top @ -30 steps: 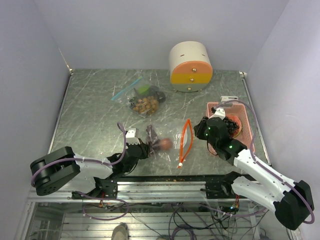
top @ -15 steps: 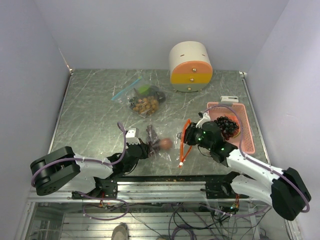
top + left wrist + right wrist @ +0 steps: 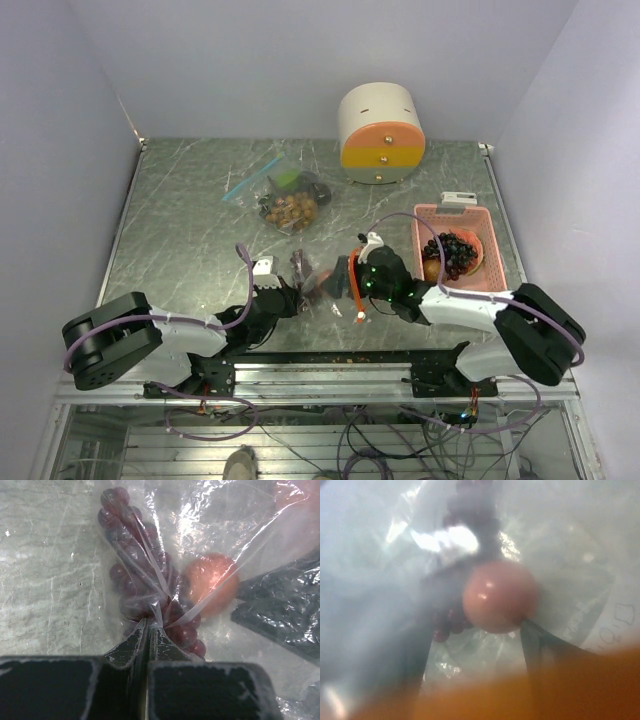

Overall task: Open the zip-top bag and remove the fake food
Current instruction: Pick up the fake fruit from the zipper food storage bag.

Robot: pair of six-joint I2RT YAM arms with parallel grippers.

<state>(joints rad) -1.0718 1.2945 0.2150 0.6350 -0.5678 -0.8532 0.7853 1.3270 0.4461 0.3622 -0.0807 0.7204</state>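
A clear zip-top bag (image 3: pixel 322 287) with an orange zip (image 3: pixel 353 283) lies at the near middle of the table. My left gripper (image 3: pixel 293 296) is shut on a pinch of the bag's plastic at its closed end (image 3: pixel 159 614). Inside the bag lie a dark purple grape bunch (image 3: pixel 131 572) and a reddish-orange round fruit (image 3: pixel 210 587). My right gripper (image 3: pixel 341 275) is open and reaches in through the bag's mouth. Its dark fingers (image 3: pixel 540 645) stand either side of the round fruit (image 3: pixel 500 597), just short of it; the blurred orange zip (image 3: pixel 520 695) fills the bottom of the right wrist view.
A pink basket (image 3: pixel 485 280) at the right holds a dark grape bunch (image 3: pixel 455 250) and an orange fruit. A second zip-top bag (image 3: pixel 285 200) with tan grapes and a green piece lies farther back. A round cream and orange drawer box (image 3: pixel 382 135) stands at the back.
My right gripper left the dark grape bunch in the pink basket, moved left to the bag's mouth and opened. The left gripper has kept its pinch on the bag.
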